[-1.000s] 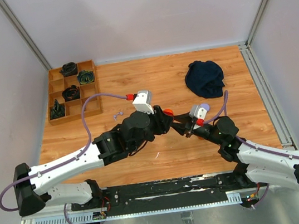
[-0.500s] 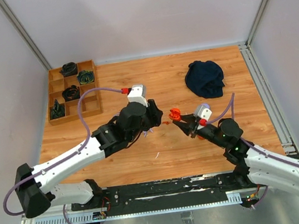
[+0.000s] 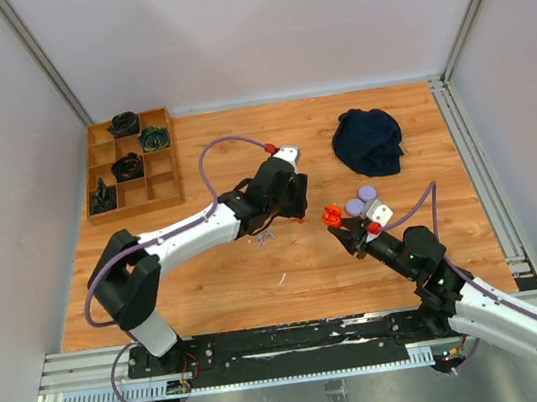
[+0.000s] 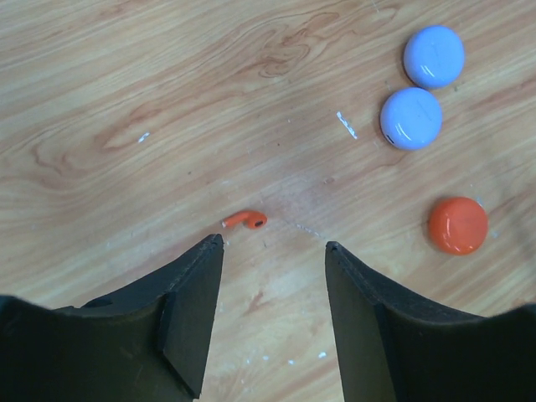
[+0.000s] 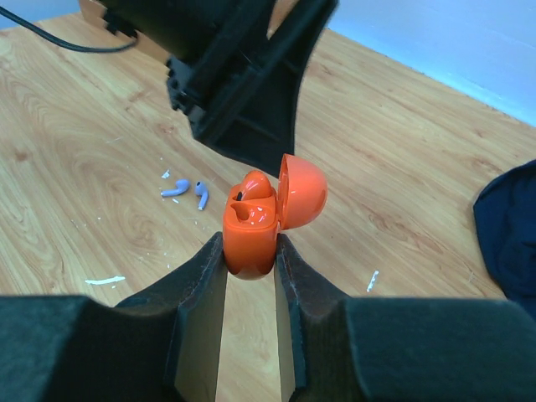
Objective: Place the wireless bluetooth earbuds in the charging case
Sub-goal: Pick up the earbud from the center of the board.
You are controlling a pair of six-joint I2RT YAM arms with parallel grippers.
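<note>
Pickup step: left gripper [image 4: 272, 249] jaws apart, orange earbud [image 4: 245, 220] at 11 o'clock; right gripper [image 5: 251, 258] grasps open case [image 5: 260, 219], maybe half-filled. Next: pinch earbud.

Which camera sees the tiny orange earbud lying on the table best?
Left wrist: the orange earbud lies sharp and whole just ahead of the left fingers. The top view is too far to make it out; the right wrist view does not show it.

The left arm [image 3: 188, 235] folds at the elbow near its base and reaches right toward the centre. The left gripper [image 4: 272, 251] angles downward, jaws parted. The right arm [image 3: 496, 303] extends up and left. The right gripper [image 5: 250, 255] is clamped on an orange-red plastic charging case [image 5: 251, 222].
</note>
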